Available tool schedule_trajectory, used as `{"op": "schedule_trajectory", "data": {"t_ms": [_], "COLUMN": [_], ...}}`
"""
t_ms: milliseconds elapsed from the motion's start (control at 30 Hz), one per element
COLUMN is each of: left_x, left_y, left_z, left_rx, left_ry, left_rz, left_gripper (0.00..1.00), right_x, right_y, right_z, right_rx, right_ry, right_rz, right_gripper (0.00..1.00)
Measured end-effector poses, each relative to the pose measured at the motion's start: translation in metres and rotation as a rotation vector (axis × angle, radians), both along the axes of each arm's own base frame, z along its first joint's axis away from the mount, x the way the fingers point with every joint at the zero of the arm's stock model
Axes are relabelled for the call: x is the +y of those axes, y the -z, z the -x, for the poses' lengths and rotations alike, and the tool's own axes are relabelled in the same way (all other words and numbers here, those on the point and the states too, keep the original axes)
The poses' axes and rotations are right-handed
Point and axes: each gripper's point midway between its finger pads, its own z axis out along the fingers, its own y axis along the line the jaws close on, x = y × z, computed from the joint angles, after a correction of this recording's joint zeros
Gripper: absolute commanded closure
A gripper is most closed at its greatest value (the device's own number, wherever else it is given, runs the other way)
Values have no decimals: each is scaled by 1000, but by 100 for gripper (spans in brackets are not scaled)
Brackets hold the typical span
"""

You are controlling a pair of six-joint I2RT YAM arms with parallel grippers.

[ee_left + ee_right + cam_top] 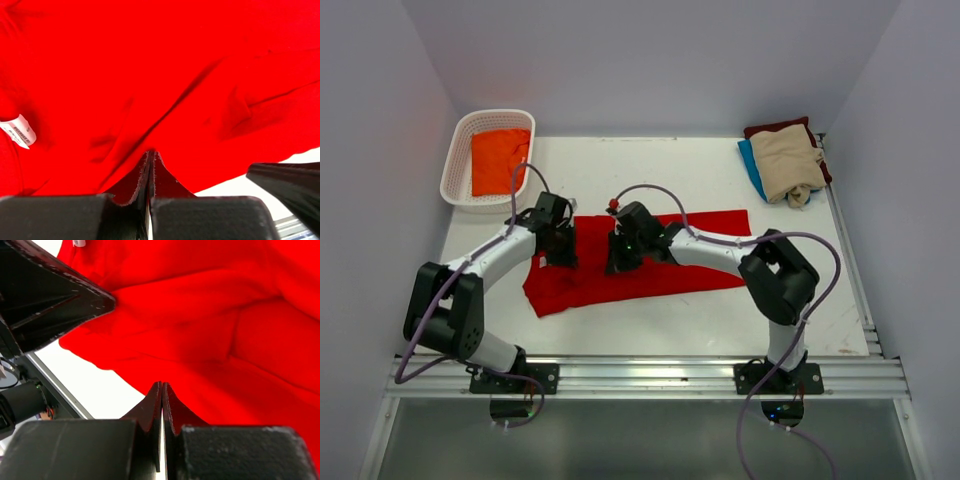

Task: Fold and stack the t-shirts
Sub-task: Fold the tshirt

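**Inspector:** Where is the red t-shirt (650,268)?

**Assessor:** Mid-table, lying as a long rumpled band, with a white tag (18,131) showing on the cloth. Its near edge stops short of the table (650,170) front, and bare surface borders it on every side.

**Inspector:** Grippers?

**Assessor:** The left gripper (558,255) and right gripper (623,258) are both above the shirt, near each other. Each has its fingers pressed together, tips hovering over the cloth. Whether a fold is caught between them cannot be told.

**Inspector:** Corners?

**Assessor:** Far left, an orange t-shirt (500,160) sits inside the white basket (451,170). Far right, a beige t-shirt (787,160) lies on a blue t-shirt (752,168) and a maroon t-shirt (775,128), well apart from the arms.
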Motion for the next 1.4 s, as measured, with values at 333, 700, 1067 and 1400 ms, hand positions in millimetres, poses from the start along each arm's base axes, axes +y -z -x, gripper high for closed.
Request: {"op": "schedule_trajectory", "data": {"t_ms": [333, 700, 1067, 1400], "left_x": [11, 18, 17, 16], "left_y": [23, 30, 32, 31], "left_z": [-4, -8, -10, -10], "left_rx": [62, 89, 103, 108], "left_ry": [-41, -72, -78, -81], "left_rz": [-3, 6, 40, 59], "left_gripper": [100, 100, 100, 100], "right_x": [37, 72, 75, 74], "right_y": [13, 7, 41, 41], "right_z": [15, 23, 14, 13], "right_rx": [6, -28, -34, -44], "right_ry": [-51, -82, -48, -30], "right_rz": [7, -13, 73, 99], "right_gripper": [100, 82, 69, 64]}}
